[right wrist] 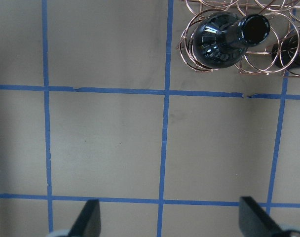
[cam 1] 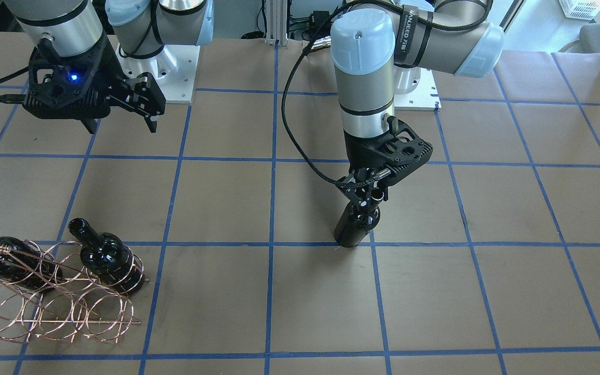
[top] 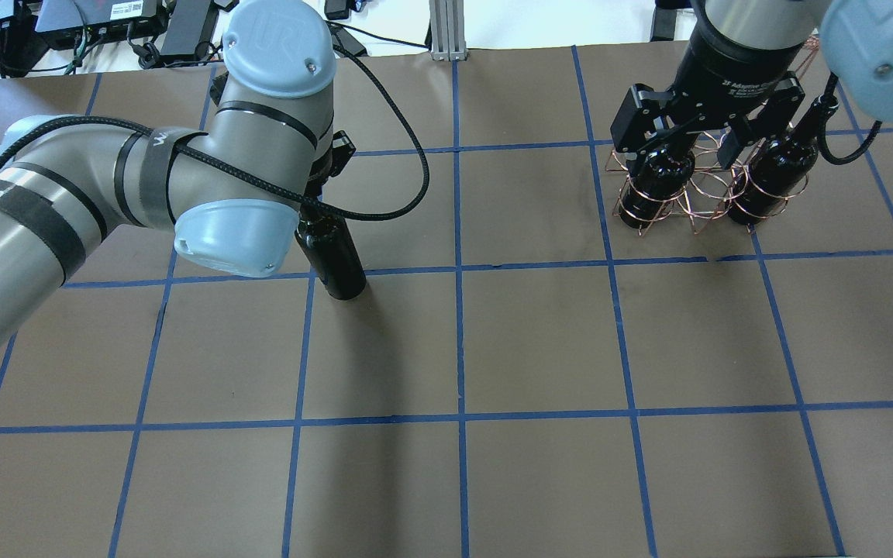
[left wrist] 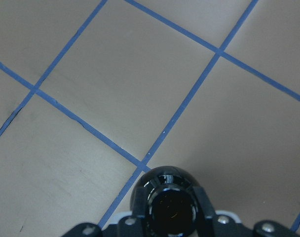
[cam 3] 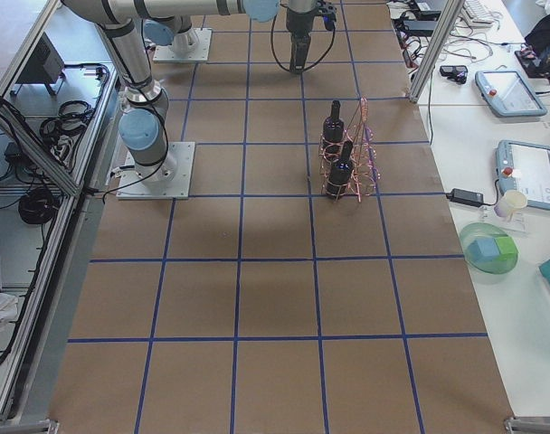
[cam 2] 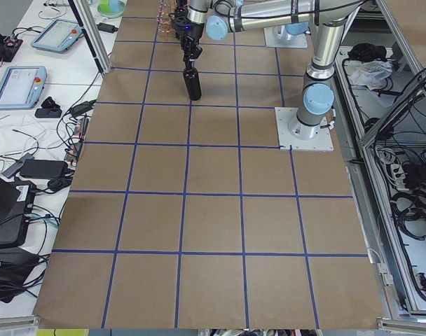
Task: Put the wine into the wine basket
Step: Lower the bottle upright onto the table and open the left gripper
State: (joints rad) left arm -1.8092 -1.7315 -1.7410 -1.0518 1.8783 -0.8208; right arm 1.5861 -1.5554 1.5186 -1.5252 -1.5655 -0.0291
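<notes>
**Jaws of the left gripper (cam 1: 365,200) clamped on the neck of the wine bottle (cam 1: 351,229); jaws of the right gripper (cam 1: 122,124) spread wide, holding nothing.**

The bottle is tilted mid-surface, well apart from the wine basket (cam 1: 55,312), which holds two stored bottles (cam 1: 104,255). Whether its base is clear of the surface (cam 1: 227,208) cannot be told. Lift vertically before traversing. Keep the bottle steady so it does not swing in the neck grip. Align it with a free hoop beside the stored bottles and stay clear of the right gripper near the basket.
</notes>
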